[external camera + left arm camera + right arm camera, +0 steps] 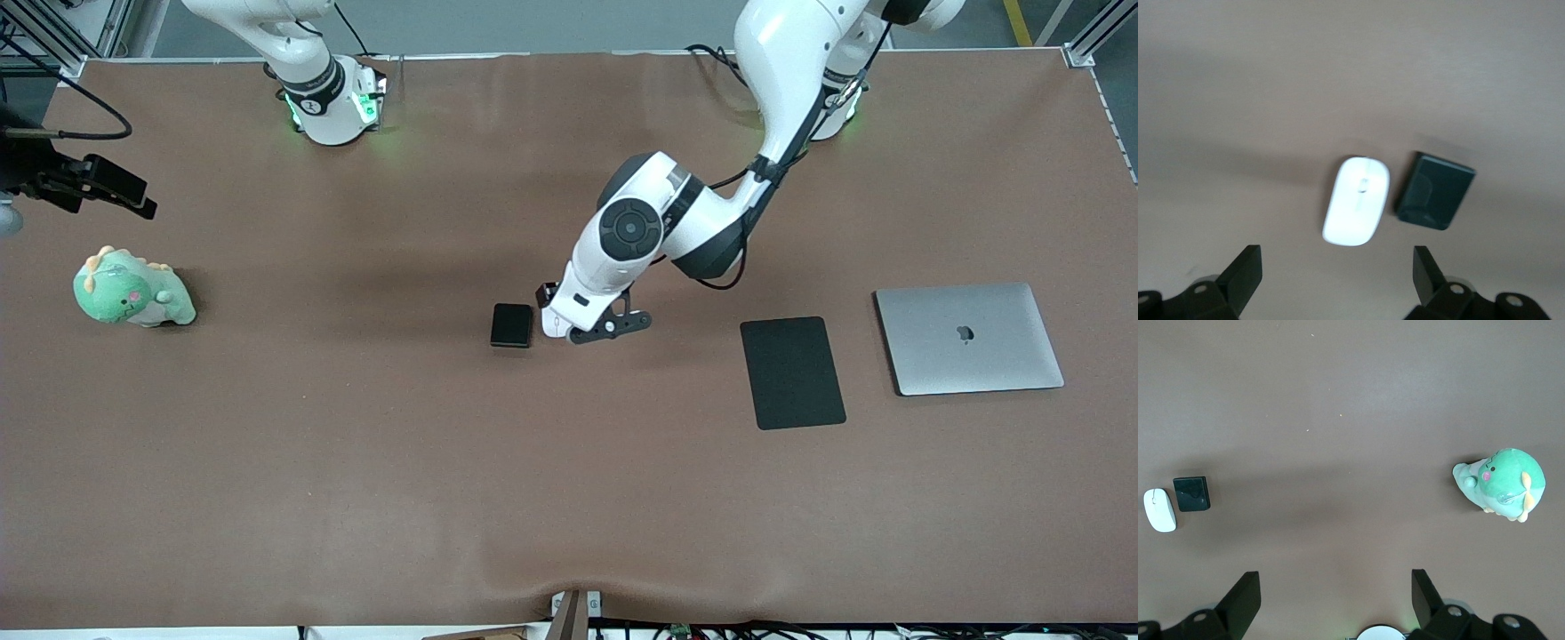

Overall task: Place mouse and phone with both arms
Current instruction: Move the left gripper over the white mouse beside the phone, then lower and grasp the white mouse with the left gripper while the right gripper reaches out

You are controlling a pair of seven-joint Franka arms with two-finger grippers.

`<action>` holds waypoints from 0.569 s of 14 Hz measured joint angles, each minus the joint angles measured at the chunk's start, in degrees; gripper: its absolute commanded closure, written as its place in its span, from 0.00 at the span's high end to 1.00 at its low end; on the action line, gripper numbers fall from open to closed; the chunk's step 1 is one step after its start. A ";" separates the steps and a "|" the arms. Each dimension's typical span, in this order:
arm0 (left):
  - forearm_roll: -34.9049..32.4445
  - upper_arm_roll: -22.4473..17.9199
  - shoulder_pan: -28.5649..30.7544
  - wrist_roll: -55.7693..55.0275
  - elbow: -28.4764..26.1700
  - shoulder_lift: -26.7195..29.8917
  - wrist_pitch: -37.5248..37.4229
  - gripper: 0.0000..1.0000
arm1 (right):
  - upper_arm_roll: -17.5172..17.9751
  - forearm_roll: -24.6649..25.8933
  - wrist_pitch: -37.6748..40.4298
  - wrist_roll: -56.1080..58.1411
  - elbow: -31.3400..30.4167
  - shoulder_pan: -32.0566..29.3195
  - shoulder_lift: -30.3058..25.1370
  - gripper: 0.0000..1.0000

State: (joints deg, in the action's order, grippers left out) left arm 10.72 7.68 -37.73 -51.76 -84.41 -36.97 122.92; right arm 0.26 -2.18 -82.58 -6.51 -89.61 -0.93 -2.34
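Observation:
The white mouse point(1357, 201) and the black phone point(1435, 191) lie side by side on the brown table, close together but apart. My left gripper point(1336, 260) is open and empty, hovering low over the mouse with its fingers wide. In the front view the left gripper point(556, 313) hides nearly all of the mouse, beside the phone point(511, 324). My right gripper point(1335, 579) is open and empty, high over its own base; it shows at the left edge of the front view. Its view shows the mouse point(1159, 510) and the phone point(1191, 493).
A flat black mouse pad point(792, 372) and a closed silver laptop point(969, 338) lie toward the left arm's end. A green dinosaur plush point(132, 292) sits toward the right arm's end, also in the right wrist view point(1501, 483). My right gripper juts in above it.

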 measured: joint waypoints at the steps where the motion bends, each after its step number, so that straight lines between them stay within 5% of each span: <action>1: -0.54 -0.07 -0.49 -0.55 0.45 -0.70 0.97 1.00 | 0.00 0.00 -0.12 0.00 0.01 0.00 0.27 1.00; 8: -9.66 -0.13 -4.95 -2.73 1.41 -3.69 2.34 1.00 | -0.02 0.00 -0.65 0.00 0.50 -0.04 3.10 1.00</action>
State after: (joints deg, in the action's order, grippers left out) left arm 1.06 7.55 -42.68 -54.49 -83.00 -40.66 125.25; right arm 0.24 -2.18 -83.23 -6.51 -89.11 -0.97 0.76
